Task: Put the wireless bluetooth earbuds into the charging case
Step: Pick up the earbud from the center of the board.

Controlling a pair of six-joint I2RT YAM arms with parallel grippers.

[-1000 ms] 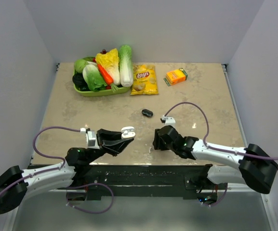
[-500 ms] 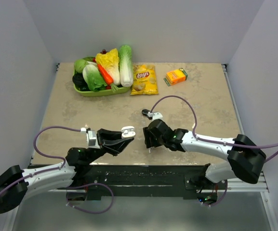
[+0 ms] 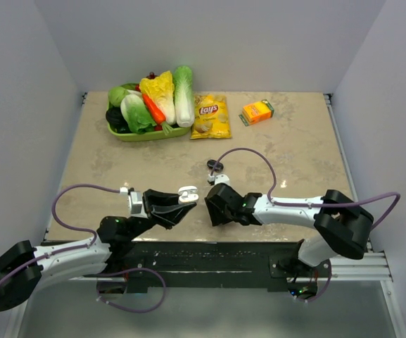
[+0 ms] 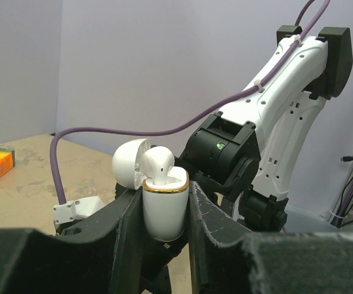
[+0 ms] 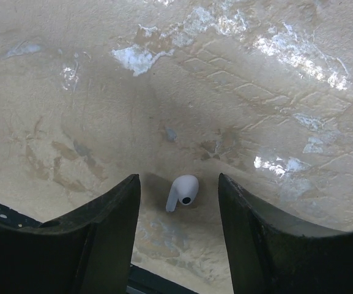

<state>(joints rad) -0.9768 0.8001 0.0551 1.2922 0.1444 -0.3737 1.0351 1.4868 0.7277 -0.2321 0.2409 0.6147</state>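
Two white earbuds are in view, one seated and one loose. At the left, the left gripper [image 4: 164, 195] is clamped on a glossy white plastic charging case [image 4: 164, 214] with a gold rim. It holds the case upright by the table's near edge, with the rounded lid [image 4: 130, 164] flipped open to the far side. One white stemmed earbud [image 4: 158, 163] stands in the case, its head above the rim. To the right, the right gripper [image 5: 177, 180] points down at the beige marbled table [image 5: 237, 92] with its jaws parted and nothing in them. The second white stemmed earbud [image 5: 182, 191] lies on the table between the fingertips, touching neither. Just beyond that gripper, in the overhead view, lies a small black oval object [image 3: 215, 165]. Along the far side sit a green tray [image 3: 146, 136] of vegetables, a yellow crisp bag [image 3: 211, 117] just beside it, and an orange box [image 3: 257, 111] further right.
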